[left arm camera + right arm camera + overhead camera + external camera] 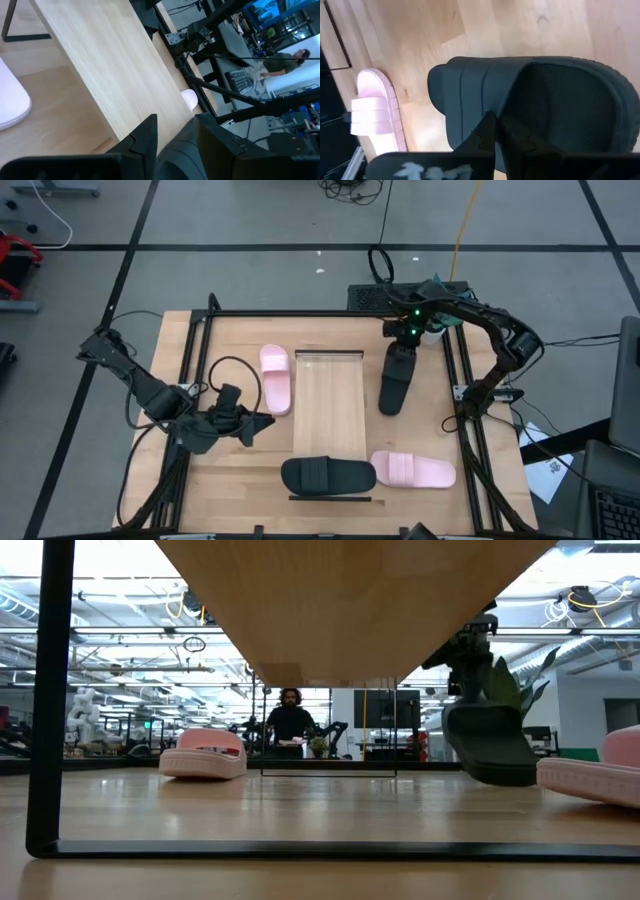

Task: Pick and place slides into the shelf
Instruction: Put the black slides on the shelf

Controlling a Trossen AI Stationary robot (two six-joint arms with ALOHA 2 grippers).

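The shelf [328, 405] lies in the middle of the table; the low view shows its underside [350, 600]. One pink slide [275, 378] lies flat on the table left of the shelf. A black slide [328, 475] and a second pink slide [413, 470] lie at the shelf's near end. My right gripper [405, 340] is right of the shelf, shut on another black slide [395, 385]. My left gripper [262, 423] stands open left of the shelf with nothing between its fingers. My right gripper pinches the edge of the black slide's wide strap [490, 117] between its two fingers. The fingers come from above, slanting steeply down. The slide hangs tilted below them [490, 745], its held end up and its low end close to the table; whether that end touches, I cannot tell.
Dark frame rails [200, 350] run along the table's left and right sides, and a dark post [45, 690] stands near the low camera. Cables lie behind my left arm [225, 370]. A person [290, 720] sits in the room beyond the table.
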